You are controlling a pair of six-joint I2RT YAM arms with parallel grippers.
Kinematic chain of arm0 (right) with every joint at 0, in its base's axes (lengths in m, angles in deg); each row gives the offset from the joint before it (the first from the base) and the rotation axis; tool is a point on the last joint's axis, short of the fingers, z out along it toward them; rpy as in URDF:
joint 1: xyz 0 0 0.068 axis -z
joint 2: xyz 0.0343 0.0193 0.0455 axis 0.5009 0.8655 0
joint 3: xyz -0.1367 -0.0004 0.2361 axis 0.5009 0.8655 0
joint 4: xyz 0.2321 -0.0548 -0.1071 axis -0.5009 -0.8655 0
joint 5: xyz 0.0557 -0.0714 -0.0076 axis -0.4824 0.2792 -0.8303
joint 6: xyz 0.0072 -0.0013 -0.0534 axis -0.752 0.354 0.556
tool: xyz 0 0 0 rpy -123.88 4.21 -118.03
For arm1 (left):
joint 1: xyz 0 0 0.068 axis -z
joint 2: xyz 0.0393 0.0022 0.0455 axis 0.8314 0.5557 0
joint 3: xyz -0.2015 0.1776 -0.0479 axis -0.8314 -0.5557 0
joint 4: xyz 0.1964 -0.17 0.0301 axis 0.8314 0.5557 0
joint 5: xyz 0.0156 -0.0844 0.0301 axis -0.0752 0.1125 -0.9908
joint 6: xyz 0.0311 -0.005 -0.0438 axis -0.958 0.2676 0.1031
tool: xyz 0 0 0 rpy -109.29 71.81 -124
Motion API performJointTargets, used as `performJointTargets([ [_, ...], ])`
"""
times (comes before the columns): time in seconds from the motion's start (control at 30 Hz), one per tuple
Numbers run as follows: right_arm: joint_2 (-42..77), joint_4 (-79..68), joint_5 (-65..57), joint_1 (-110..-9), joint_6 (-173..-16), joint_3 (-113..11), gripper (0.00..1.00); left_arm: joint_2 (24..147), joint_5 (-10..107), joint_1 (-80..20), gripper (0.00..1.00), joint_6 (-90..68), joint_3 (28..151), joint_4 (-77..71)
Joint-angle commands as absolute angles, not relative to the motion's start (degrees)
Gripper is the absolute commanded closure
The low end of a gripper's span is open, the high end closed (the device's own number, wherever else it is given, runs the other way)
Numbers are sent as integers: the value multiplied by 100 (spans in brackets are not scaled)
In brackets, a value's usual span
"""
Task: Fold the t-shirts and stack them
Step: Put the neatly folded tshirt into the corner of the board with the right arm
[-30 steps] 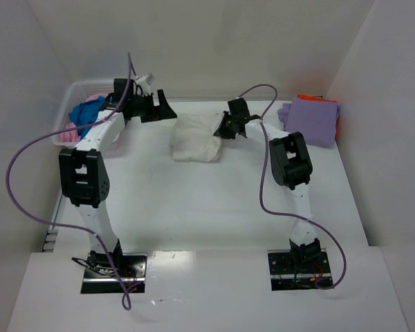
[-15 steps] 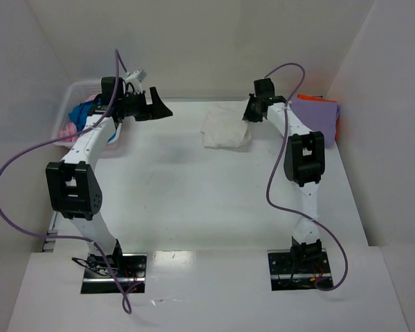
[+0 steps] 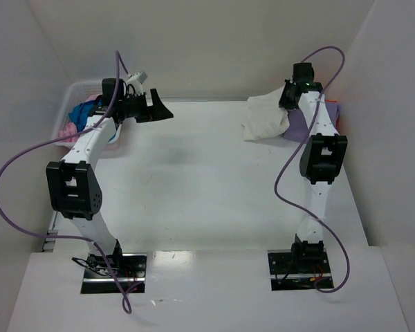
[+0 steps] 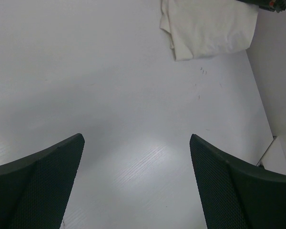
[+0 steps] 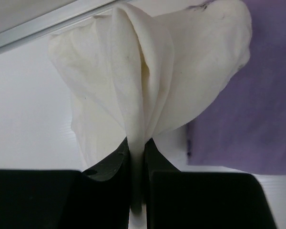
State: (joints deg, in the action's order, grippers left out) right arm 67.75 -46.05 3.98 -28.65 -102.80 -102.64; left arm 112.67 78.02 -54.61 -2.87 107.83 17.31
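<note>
Out over the counter (image 3: pixel 207 194), the left tool (image 3: pixel 159 109) hung wide open and empty beside the basket (image 3: pixel 79 86). A blue shirt (image 3: pixel 83 111) and a pink shirt (image 3: pixel 68 130) lay there unfolded, so that work was left. Far right, the right tool (image 5: pixel 137 143) was pinched shut on the folded cream shirt (image 5: pixel 148 71), partly over the lavender shirt (image 5: pixel 248 109): stacking underway, I'd say. The right wrist and overhead views showed that pinch, and only the overhead view the basket.

White table (image 3: pixel 207 187), lattice basket (image 3: pixel 75 90), lavender t-shirt (image 5: pixel 262 95)

cream shirt (image 5: pixel 148 71) and lavender shirt (image 5: pixel 243 119): soft matt cloth; table (image 4: pixel 109 95): smooth, faintly glossy.
</note>
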Motion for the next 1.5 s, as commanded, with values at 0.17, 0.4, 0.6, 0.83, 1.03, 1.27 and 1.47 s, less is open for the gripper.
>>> performJointTargets([
  [0.17, 6279, -5027, 596, -2259, -9757, -10695, 100, 11460, 8063, -5475, 1, -401, 10902, 1591],
  [0.4, 6060, -5080, 974, -1960, -9643, -10809, 100, 11575, 8116, -5475, 1, -401, 10902, 1591],
  [0.6, 6058, -5133, 1343, -1846, -9528, -10887, 100, 11688, 8221, -5475, 1, -401, 10902, 1591],
  [0.83, 6112, -5186, 1651, -1531, -9528, -11011, 100, 11689, 8221, -5475, 2, -453, 10902, 1591],
  [1.03, 6112, -5133, 1651, -1222, -9581, -11011, 100, 11803, 8273, -5475, 2, -453, 10955, 1591],
  [1.27, 6349, -5080, 1879, -1222, -9581, -11011, 98, 11908, 8274, -5475, 2, -506, 11078, 1705],
  [1.47, 6463, -4799, 1880, -1222, -9634, -10713, 89, 11961, 8274, -5475, 2, -506, 11131, 1757],
])
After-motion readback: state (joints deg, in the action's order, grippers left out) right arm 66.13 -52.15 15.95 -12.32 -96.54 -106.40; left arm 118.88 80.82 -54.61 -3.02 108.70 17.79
